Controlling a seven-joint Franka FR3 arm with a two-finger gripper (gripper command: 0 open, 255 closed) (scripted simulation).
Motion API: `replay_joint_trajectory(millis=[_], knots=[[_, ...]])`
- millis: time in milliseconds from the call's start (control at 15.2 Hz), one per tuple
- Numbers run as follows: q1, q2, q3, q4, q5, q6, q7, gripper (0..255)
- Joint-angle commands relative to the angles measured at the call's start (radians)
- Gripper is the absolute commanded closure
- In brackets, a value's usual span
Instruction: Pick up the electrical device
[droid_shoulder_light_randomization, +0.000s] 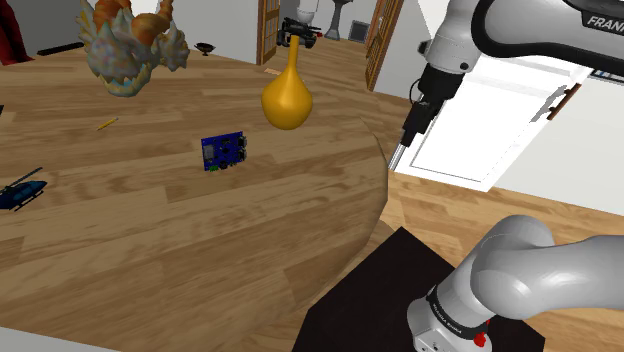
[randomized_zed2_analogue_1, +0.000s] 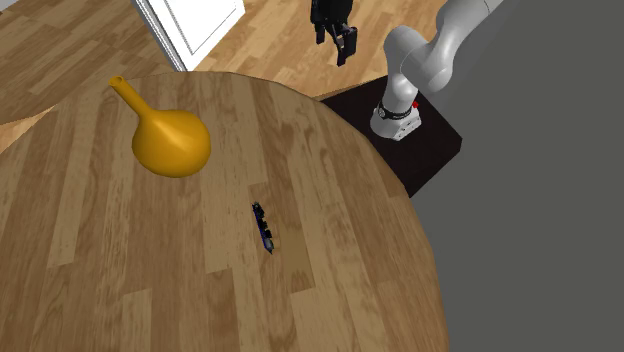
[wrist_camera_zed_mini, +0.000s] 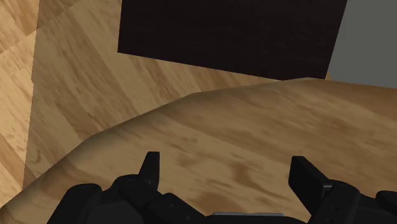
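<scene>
Far from the blue circuit board (droid_shoulder_light_randomization: 224, 154), "FRAN" lettering (droid_shoulder_light_randomization: 605, 21) on the arm (droid_shoulder_light_randomization: 545, 40).

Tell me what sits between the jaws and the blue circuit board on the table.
Nothing visible does. Only bare wooden table lies between the gripper, jaws open above the table's edge, and the circuit board. The yellow vase stands well off to the side of that line.

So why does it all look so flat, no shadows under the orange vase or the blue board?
Shoulder view: even light, no visible shadow under the orange vase or blue circuit board on the table. Second exterior view: likewise shadowless, no glare on the wood. Wrist view: the end effector reads as nearly flat black.
</scene>
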Motion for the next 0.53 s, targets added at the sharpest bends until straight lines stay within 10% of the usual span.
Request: replay_joint_trajectory(millis=[0,462], knots=[[0.000,0.000,0.000,0.000,0.000,0.000,0.000,0],[0.042,0.235,0.076,0.111,0.052,0.107,0.079,0]])
